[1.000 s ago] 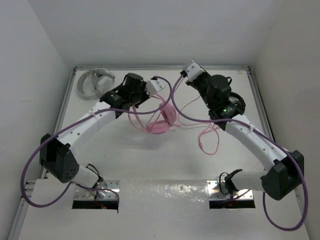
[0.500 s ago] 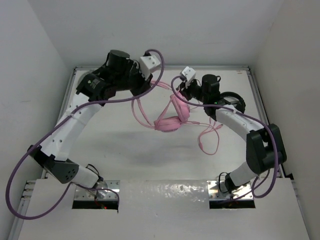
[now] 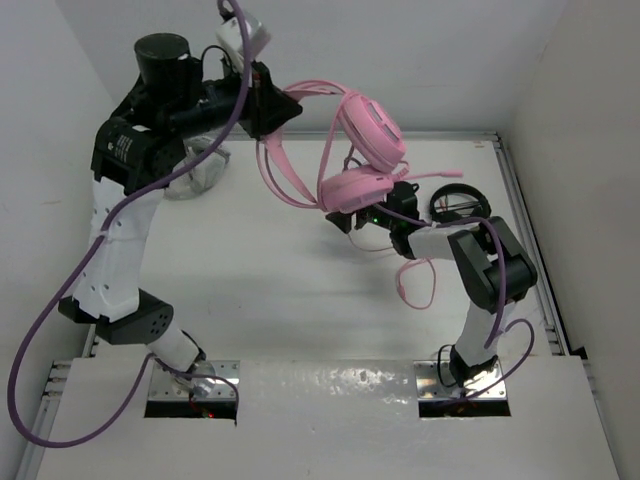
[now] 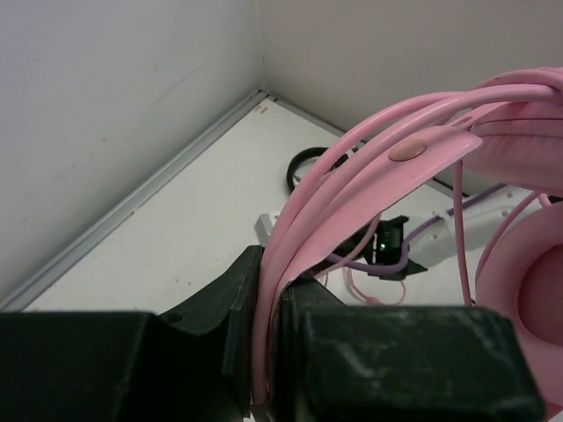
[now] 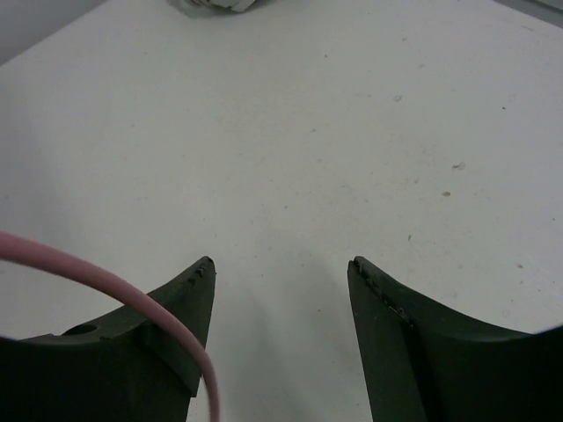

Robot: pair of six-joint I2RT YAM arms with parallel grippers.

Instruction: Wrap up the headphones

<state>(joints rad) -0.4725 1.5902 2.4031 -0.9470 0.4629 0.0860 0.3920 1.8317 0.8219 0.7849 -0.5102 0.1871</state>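
Your left gripper [image 4: 271, 343] clamps the headphones [image 3: 368, 135] by the headband [image 4: 387, 167], held high so the cable [image 5: 114, 285] hangs free; your right gripper [image 5: 280, 281] gapes, seemingly empty

The headphones [image 3: 365, 150] are pink all over: earcups, headband and thin cord [image 3: 418, 290] share one candy shade, and a slightly darker pink stud [image 4: 406, 151] marks the band. The desk [image 3: 270, 290] is plain white, faintly flecked with dark specks in the right wrist view. Both sets of jaws are matt black. The left arm [image 3: 115, 250] and right arm [image 3: 495, 265] are white with black joints and carry purple wiring [image 3: 243, 60]. A grey-white headset [image 3: 205, 165] lies in the far left corner. A black headset [image 3: 438, 205] lies by the right edge.
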